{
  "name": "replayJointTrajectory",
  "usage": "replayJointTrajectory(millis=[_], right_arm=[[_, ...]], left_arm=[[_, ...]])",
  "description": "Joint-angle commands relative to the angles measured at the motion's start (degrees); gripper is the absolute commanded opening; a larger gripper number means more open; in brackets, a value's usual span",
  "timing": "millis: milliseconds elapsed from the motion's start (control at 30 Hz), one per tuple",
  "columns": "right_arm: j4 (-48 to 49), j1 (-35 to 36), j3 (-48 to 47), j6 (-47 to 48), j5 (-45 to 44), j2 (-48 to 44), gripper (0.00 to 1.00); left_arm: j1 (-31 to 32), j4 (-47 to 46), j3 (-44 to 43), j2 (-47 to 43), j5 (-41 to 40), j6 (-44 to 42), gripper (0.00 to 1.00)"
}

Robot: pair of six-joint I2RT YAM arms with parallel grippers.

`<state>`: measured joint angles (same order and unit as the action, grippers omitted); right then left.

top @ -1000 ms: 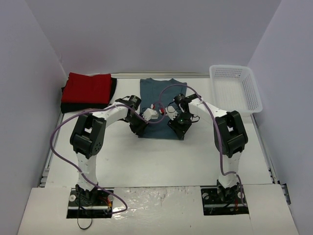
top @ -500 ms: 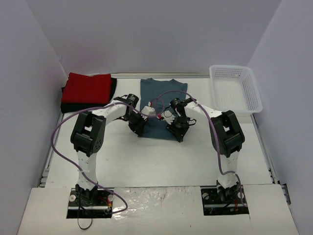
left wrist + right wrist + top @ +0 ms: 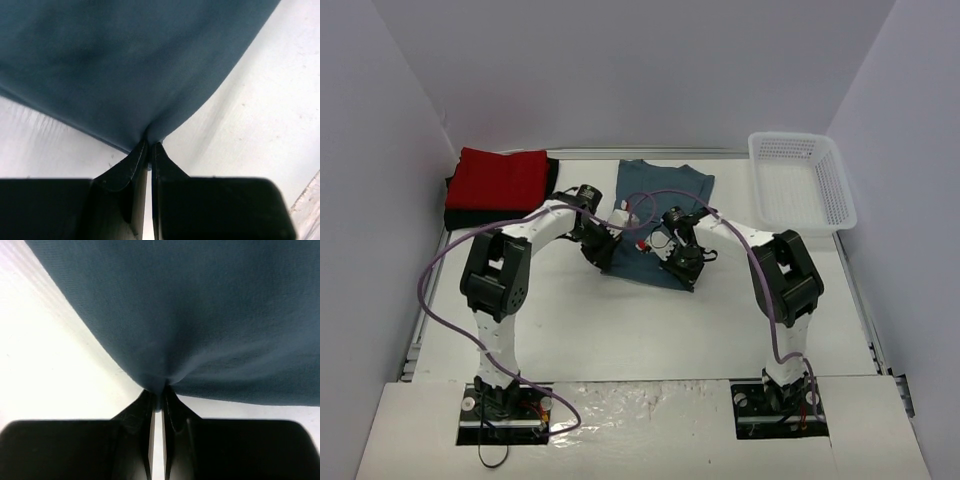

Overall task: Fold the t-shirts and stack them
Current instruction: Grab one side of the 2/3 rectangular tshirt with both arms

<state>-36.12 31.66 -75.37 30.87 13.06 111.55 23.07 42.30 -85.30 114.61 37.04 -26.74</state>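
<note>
spread shirt [image 3: 670, 182] centre, folded shirts [image 3: 500, 180] far L, prob. two stacked, basket [image 3: 800, 180] far R

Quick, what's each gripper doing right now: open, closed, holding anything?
Left gripper: closed, fingers pinching the teal t-shirt at its edge.
Right gripper: closed, pinching the same shirt's edge.
</note>
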Motion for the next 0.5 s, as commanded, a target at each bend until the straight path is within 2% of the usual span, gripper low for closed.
replayJointTrajectory(millis=[0,467], right_arm=[[-7.29,0.95,1.46,-0.99,1.44,-4.92,0.00],[-23.81,1.47,-2.14,2.61,12.51,-26.55,0.00]], left_arm=[[-0.22,4.44,-0.31,-8.25,-0.39,-1.73,0.02],[2.77,23.43,4.88,-27.85,6.47,-12.28,0.02]])
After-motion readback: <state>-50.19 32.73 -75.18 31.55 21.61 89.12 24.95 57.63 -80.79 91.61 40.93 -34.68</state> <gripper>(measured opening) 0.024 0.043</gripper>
